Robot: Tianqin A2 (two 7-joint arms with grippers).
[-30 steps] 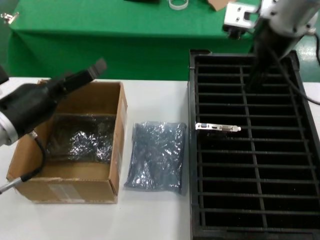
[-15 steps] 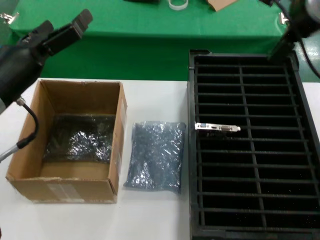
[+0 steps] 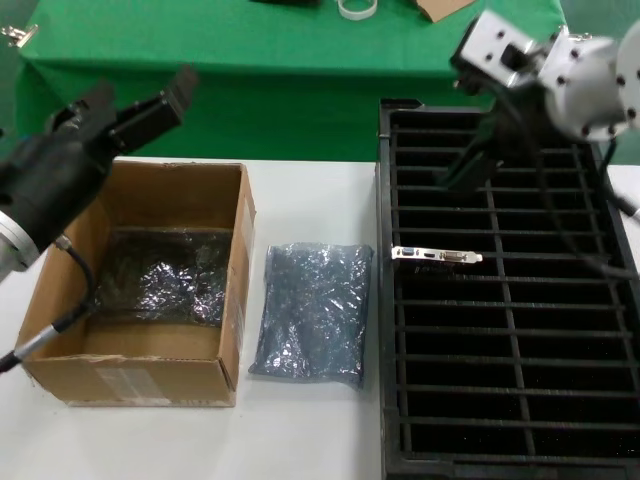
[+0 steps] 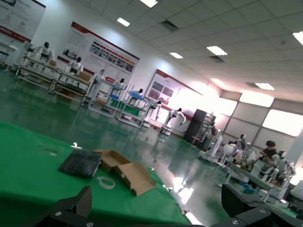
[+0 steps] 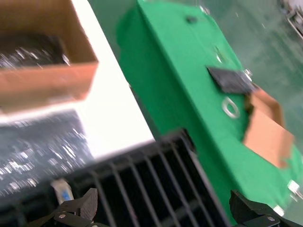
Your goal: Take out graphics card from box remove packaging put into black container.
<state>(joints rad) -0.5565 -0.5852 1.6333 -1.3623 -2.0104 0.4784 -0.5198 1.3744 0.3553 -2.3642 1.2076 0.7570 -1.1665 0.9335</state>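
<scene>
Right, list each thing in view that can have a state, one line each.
box: open at the top, a bagged item lying inside.
bag in the box: flat on the box floor, untouched.
bag on the table: lying flat between box and black container.
graphics card: set in a slot of the black container.
left tool: open, empty, above the box.
right tool: open, empty, over the container.

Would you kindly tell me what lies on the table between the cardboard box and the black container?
In the head view, a crinkly grey-blue plastic bag lies flat between the box and the black container.
</scene>
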